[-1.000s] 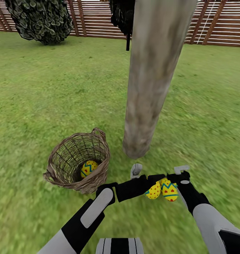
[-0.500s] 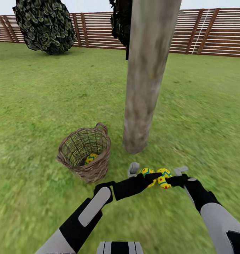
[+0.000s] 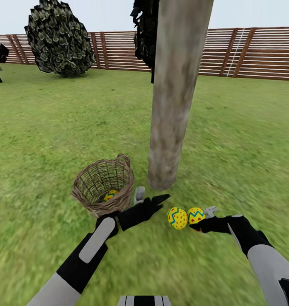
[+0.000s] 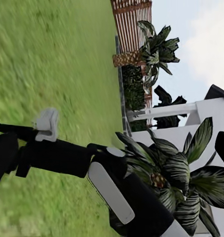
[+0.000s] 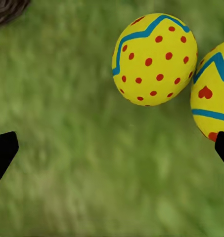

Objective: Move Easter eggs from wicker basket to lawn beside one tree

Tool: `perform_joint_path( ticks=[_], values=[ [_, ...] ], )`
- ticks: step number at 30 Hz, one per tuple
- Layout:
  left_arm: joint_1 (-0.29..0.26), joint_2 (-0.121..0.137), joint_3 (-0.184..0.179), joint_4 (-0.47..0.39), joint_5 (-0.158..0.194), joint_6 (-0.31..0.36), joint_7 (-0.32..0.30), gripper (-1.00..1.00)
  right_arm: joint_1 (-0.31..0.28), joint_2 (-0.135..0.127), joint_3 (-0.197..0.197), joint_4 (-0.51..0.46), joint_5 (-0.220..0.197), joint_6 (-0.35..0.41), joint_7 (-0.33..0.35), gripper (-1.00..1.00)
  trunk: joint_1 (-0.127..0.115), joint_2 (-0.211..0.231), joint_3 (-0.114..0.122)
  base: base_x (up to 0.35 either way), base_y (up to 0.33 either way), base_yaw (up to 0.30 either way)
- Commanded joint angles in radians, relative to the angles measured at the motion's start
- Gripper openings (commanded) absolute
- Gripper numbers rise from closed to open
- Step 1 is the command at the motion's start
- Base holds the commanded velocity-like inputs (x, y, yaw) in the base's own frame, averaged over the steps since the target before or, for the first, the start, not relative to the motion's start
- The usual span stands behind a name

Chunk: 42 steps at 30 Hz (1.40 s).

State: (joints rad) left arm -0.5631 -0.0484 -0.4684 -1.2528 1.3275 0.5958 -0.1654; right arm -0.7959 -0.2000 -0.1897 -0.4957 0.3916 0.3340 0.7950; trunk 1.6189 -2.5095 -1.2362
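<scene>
Outdoor garden, simulator render. Wide flat green grass lawn (image 3: 55,127) underfoot, bounded at its far edge by a brown horizontal-slat wooden fence (image 3: 255,53). Thick pale grey-brown mottled tree trunk (image 3: 174,93) mid-lawn; round grey-green bush (image 3: 59,40) by the fence. Pale sky above; palm-like plants (image 4: 156,47) and a white building (image 4: 191,123) beyond.

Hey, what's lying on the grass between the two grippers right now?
Two Easter eggs sit side by side on the lawn between the left gripper and the right gripper, near the tree, as the head view shows.
</scene>
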Motion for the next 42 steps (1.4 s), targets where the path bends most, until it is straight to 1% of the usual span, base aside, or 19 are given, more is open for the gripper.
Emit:
perform_joint_path(
  ticks=[1,3,4,6,12,14,17,42],
  values=[
    [0.0,0.01,0.009,0.0,0.003,0.004,-0.001,1.0,0.0,0.002,-0.007,-0.002,0.007,0.006,0.013,1.0,-0.001,0.0,0.003,0.0,0.0,0.0],
    [0.0,0.028,0.035,-0.002,0.004,0.004,-0.002,1.0,0.0,0.003,-0.007,-0.001,0.006,0.007,0.019,1.0,-0.002,0.0,0.011,0.0,0.0,0.0],
    [0.0,0.032,0.046,-0.002,0.004,0.004,-0.002,1.0,0.0,0.003,-0.007,-0.001,0.006,0.007,0.02,1.0,-0.002,0.001,0.015,0.0,0.0,0.0],
    [0.0,0.034,0.053,-0.002,0.004,0.004,-0.002,1.0,0.0,0.003,-0.007,-0.001,0.006,0.007,0.021,1.0,-0.003,0.001,0.023,0.0,0.0,0.0],
    [0.0,0.039,0.058,-0.001,0.003,0.004,0.0,1.0,0.0,0.004,-0.007,0.0,0.005,0.007,0.021,1.0,-0.006,0.003,0.046,0.0,0.0,0.0],
    [0.0,0.047,0.071,0.0,0.003,0.004,0.0,1.0,0.0,0.003,-0.007,0.0,0.004,0.006,0.021,1.0,-0.006,0.003,0.053,0.0,0.0,0.0],
    [0.0,0.049,0.088,0.003,0.002,0.004,0.0,1.0,0.0,0.004,-0.007,0.001,0.005,0.006,0.021,1.0,-0.008,0.004,0.065,0.0,0.0,0.0],
    [0.0,0.05,0.093,0.009,0.003,0.004,0.001,1.0,0.0,0.007,-0.007,0.011,0.005,0.005,0.018,1.0,-0.02,0.011,0.162,0.0,0.0,0.0]
  ],
)
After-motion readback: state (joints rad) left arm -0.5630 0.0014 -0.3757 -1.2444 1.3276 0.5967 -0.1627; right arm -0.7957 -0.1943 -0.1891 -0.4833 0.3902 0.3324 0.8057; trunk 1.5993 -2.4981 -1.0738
